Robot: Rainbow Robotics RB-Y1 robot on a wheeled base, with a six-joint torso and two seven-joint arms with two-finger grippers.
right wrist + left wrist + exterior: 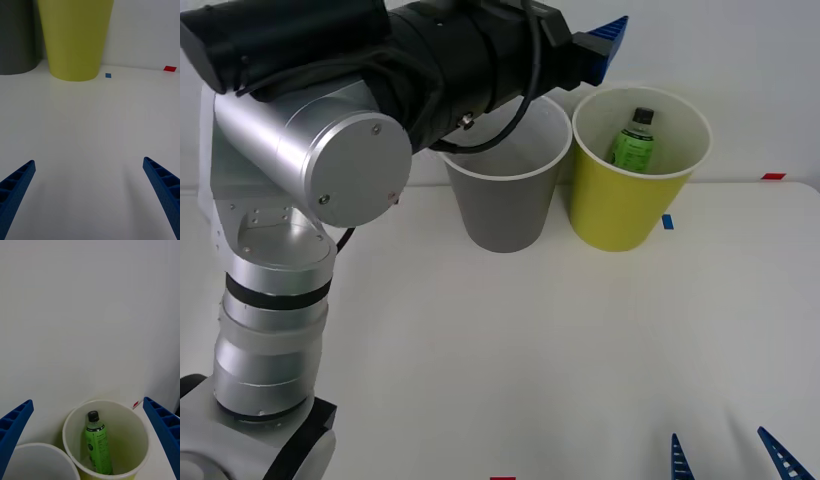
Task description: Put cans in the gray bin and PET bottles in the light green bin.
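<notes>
In the front view, the left arm fills the upper left of the frame and hides part of the gray bin (508, 205), whose near rim and wall stay visible at upper centre. Only one blue tip of the left end effector (605, 45) pokes out past the arm's dark wrist, above the two bins. Just right of the gray bin stands the light green bin (635, 195), and inside it the PET bottle (634, 140) stands nearly upright, its lower part cut off by the rim. At the bottom right edge two blue tips of the right end effector (730, 455) rise over the white surface (510, 360), spread apart and well away from both bins.

In the right wrist view, the right end effector's fingers sit at the two lower corners, wide apart with nothing between them. The light green bin's tapered wall fills the upper middle, its top cropped; the gray bin's wall is a dark sliver at upper left.

In the left wrist view, the left end effector's fingers are apart at both lower corners. The bottle stands in the light green bin at lower centre, apparently leaning against the wall.
</notes>
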